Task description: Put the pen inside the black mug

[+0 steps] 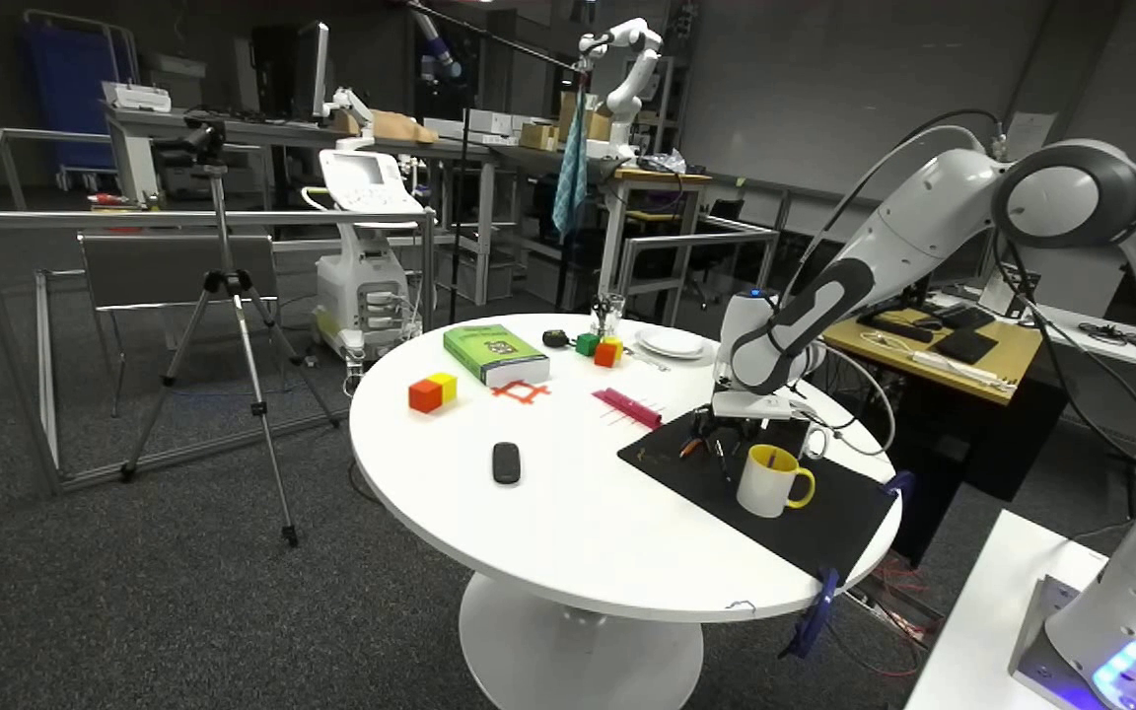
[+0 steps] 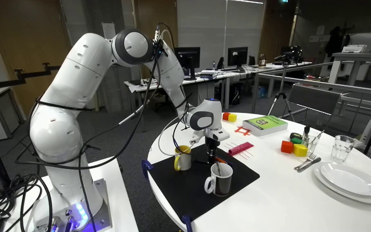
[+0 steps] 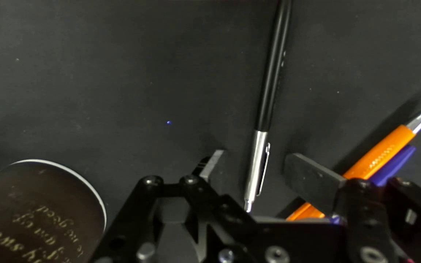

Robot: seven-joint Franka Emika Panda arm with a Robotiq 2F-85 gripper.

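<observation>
Gripper (image 3: 255, 162) half open, fingers apart, down by the mat (image 3: 122, 73), cannot tell if touching it. Black pen (image 3: 272, 76) lies on the mat between the fingers, gap on both sides: dark end runs off the top edge of the wrist view, silver end low, right of centre. Lower right there: orange pen (image 3: 382, 149), blue pen (image 3: 395, 166) just beside it, both partly behind a finger. Black mug (image 3: 38, 219) in the lower left corner, cut by the frame, pale lettering on it. In an exterior view the mug stands upright on the mat, below frame centre, slim stick (image 2: 218, 168) leaning in it, cannot tell what. Yellow mug (image 2: 185, 162), white outside, upright on the mat too, up and left of the black one there. Blue clamps (image 2: 187, 222) at the mat's left and bottom corners. Pink strip (image 2: 241, 148) on the white table (image 2: 269, 206), just past the mat, right of centre. Mid right: green book (image 2: 266, 125). Farther right: blocks (image 2: 287, 147), glass (image 2: 342, 148), plates (image 2: 349, 178) toward the lower right.
</observation>
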